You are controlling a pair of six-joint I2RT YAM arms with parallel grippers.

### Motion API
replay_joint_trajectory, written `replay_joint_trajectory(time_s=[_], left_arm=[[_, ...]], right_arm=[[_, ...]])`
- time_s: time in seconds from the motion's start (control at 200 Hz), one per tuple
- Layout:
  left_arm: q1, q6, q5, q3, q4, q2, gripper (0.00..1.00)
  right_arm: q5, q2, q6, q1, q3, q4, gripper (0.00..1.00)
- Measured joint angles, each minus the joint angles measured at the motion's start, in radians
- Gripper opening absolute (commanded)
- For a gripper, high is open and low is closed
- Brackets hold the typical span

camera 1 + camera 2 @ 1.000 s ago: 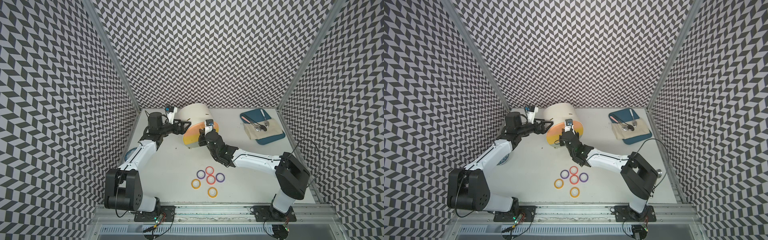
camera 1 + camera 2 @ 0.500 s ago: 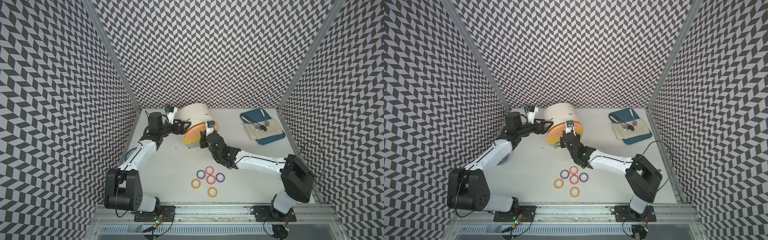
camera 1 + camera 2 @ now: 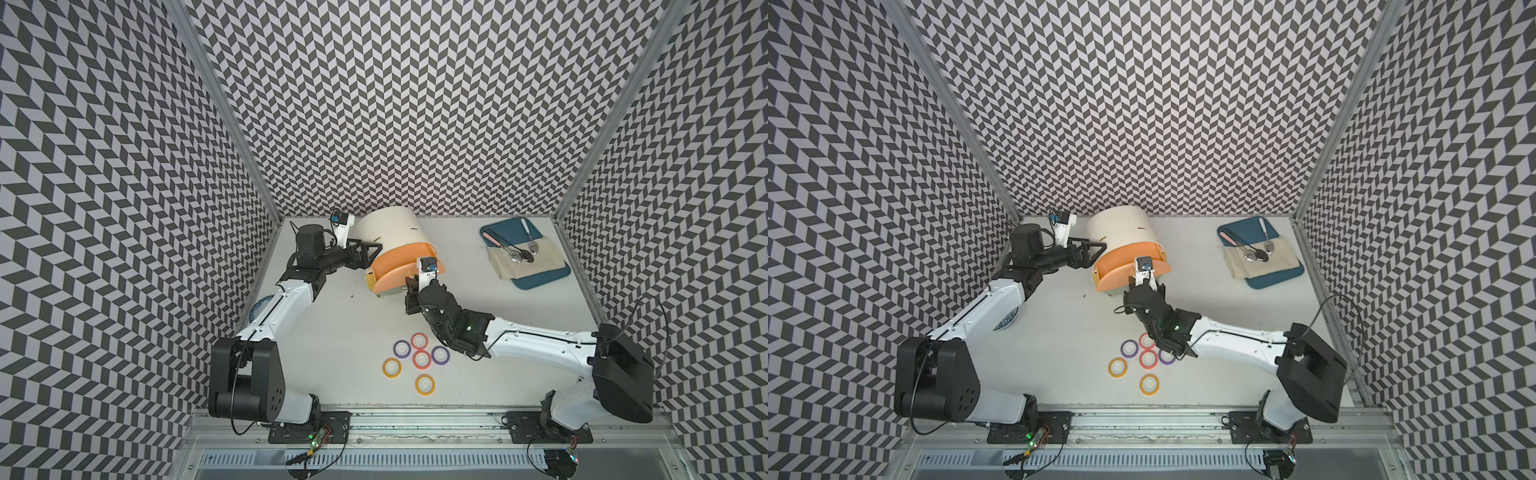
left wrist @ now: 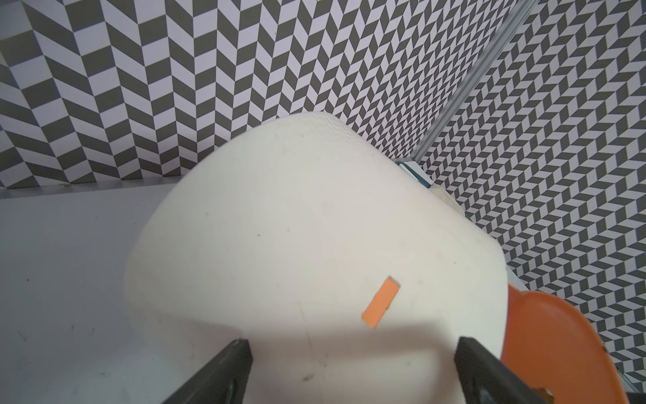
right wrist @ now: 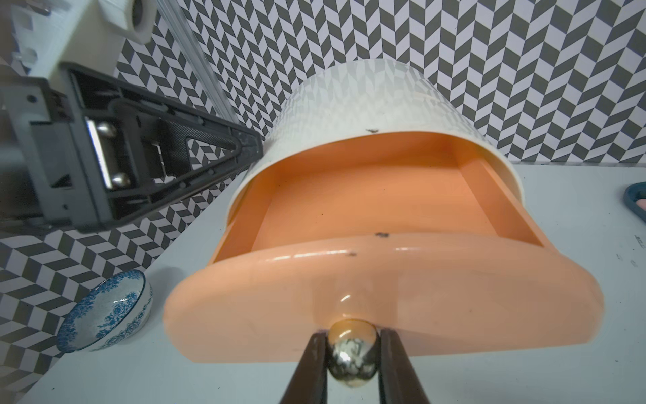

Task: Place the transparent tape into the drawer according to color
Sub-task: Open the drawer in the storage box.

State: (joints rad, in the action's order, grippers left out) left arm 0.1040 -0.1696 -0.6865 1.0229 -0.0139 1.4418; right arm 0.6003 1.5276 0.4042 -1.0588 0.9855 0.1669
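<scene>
A cream round-topped cabinet (image 3: 390, 230) (image 3: 1121, 228) stands at the back of the table. Its peach drawer (image 3: 401, 266) (image 5: 367, 210) is pulled out and holds nothing. My right gripper (image 5: 352, 353) (image 3: 409, 284) is shut on the drawer's metal knob (image 5: 352, 356). My left gripper (image 4: 351, 344) (image 3: 370, 252) is open, fingertips against the cabinet's left side (image 4: 314, 227). Six rolls of transparent tape lie flat near the front: two purple (image 3: 402, 348) (image 3: 440, 354), two red (image 3: 419, 340) (image 3: 422, 359), two yellow (image 3: 392, 367) (image 3: 425, 384). The lower drawers are mostly hidden.
A blue tray (image 3: 507, 228) at the back right carries a beige cloth (image 3: 548, 257) and spoons (image 3: 517, 253). A blue-patterned bowl (image 5: 105, 311) (image 3: 257, 309) sits by the left wall, partly under my left arm. My right forearm (image 3: 532, 345) passes just right of the tape rolls.
My right arm's elbow has swung toward the front right while its gripper stays on the knob, and the peach drawer has been pulled from shut to well open. The left arm has not moved.
</scene>
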Motion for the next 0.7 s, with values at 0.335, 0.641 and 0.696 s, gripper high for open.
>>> replay_joint_trajectory(time_s=[0.335,0.641,0.696], left_arm=[[0.0,0.0,0.0,0.0,0.001,0.0,0.95],[0.0,0.0,0.0,0.0,0.001,0.0,0.95],[0.0,0.0,0.0,0.0,0.001,0.0,0.95]], right_arm=[[0.027,-0.011,0.012,-0.018,-0.014,-0.019,0.02],[0.032,-0.031,0.016,-0.026,-0.024,-0.033,0.02],[0.032,-0.035,0.016,-0.026,-0.026,-0.033,0.02]])
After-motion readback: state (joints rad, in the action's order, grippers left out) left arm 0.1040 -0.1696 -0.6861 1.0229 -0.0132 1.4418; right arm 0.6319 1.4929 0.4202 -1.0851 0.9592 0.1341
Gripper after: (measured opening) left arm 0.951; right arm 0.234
